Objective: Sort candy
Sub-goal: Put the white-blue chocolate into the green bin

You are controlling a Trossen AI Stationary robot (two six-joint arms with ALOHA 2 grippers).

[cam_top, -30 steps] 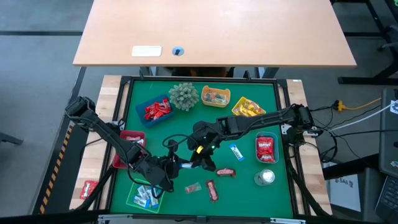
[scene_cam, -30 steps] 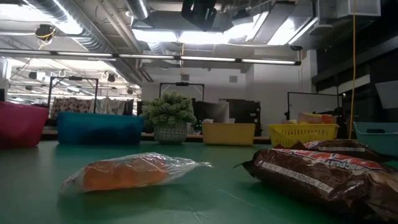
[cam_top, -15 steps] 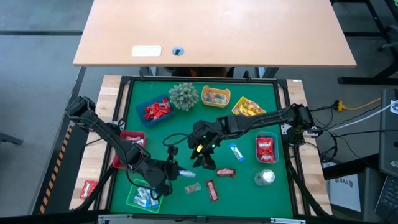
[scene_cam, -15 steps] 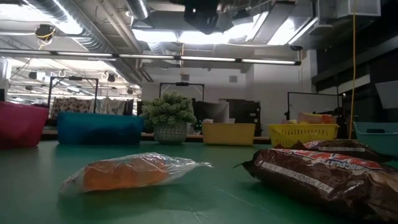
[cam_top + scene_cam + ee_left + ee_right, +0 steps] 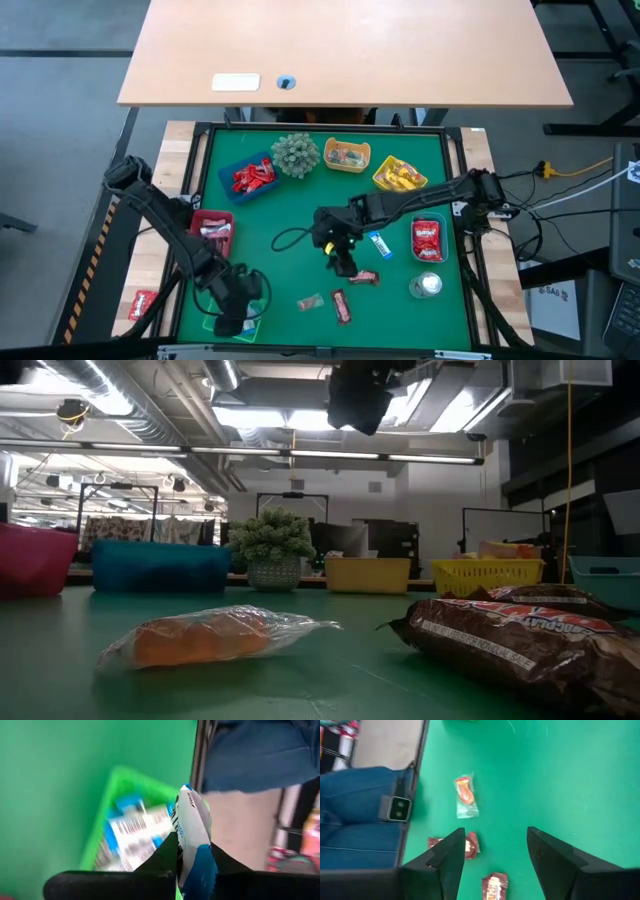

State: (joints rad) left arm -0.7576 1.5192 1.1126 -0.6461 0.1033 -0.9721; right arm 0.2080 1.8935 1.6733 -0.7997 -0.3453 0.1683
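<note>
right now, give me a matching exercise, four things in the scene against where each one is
Things:
1. blue-white wrapped candy
2. spiky grey-green plant ball
3. left gripper
4. right gripper

Places or states:
A. open, above loose candies on the green mat
B. pinched between dark fingers
C. over the green plastic tray at the mat's near left corner
D. between the blue plastic tray and a yellow plastic tray

Pairs: 1-B, 2-D, 3-C, 4-A
</note>
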